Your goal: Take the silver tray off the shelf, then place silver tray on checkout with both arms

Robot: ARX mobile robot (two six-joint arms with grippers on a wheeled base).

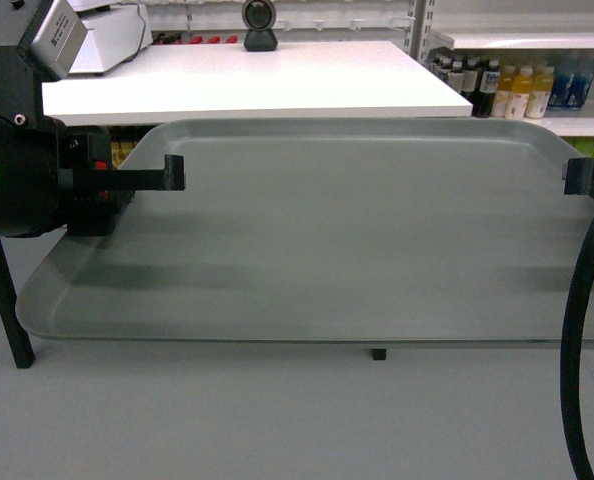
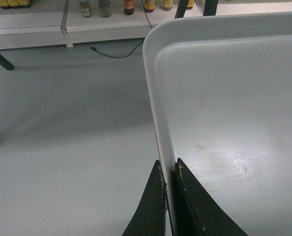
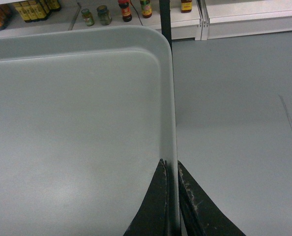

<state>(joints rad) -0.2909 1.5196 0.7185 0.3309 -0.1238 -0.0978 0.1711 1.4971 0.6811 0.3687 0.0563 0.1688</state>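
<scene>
The silver tray (image 1: 347, 230) is held level in the air in front of me, its far edge close to the checkout (image 1: 257, 85), a white counter top carrying a round-headed scanner (image 1: 260, 25). My left gripper (image 1: 172, 172) is shut on the tray's left rim (image 2: 160, 123), one finger on each side of it. My right gripper (image 1: 580, 177) is shut on the right rim (image 3: 171, 108) in the same way. Both wrist views show grey floor below the tray. The shelf the tray came from is out of view.
A white box-shaped device (image 1: 112, 38) sits on the counter's left part. Store shelves with bottles (image 1: 522, 90) stand at the right behind the counter. A black counter leg (image 1: 7, 300) is at the left. A thick black cable (image 1: 582, 330) hangs at the right.
</scene>
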